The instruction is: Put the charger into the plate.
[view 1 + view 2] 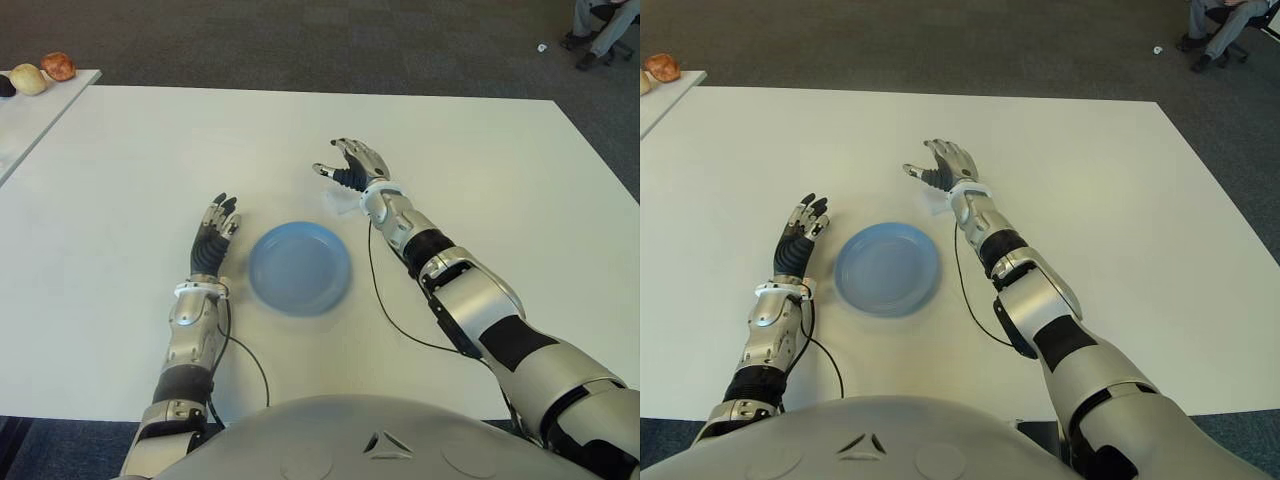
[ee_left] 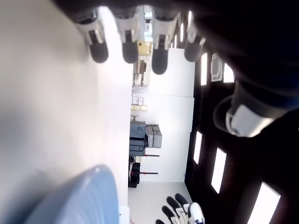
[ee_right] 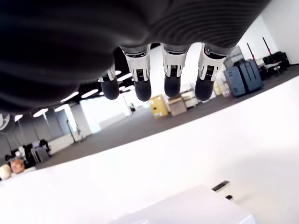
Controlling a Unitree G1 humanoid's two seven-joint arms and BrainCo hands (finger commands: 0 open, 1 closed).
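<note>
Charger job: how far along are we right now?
Nothing is done yet: the blue plate is empty. In hand: the right hand hovers open over the white charger, which lies on the table beyond the plate, ungrasped. The left hand shows open left of the plate. Left: grasp the charger, carry it over, release it in the plate.

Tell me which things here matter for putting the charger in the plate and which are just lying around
For the job:
white charger, under the open right hand
blue plate, empty

Lying about:
round items on the side table
left hand, idle, left of the plate
</note>
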